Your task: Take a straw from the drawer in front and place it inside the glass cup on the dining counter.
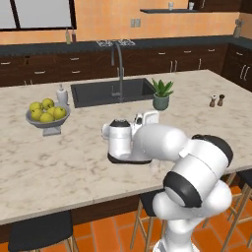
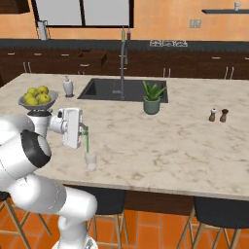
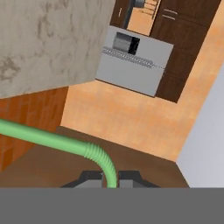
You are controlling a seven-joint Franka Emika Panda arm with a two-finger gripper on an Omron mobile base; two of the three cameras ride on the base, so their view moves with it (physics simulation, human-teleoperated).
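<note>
One straw [image 2: 87,141], pinched in the end effector [image 2: 84,130], hangs just above one cup [image 2: 91,160] near the surface's [image 2: 160,141] near edge.

1. home kitchen, rendered.
2. beige marbled island [image 1: 29,177] with inset sink [image 1: 110,91], tall faucet [image 1: 118,64].
3. dark wood cabinets [image 1: 172,59], stovetop [image 1: 115,43] behind.
4. fruit bowl [image 1: 47,118], stools [image 2: 216,211].
</note>
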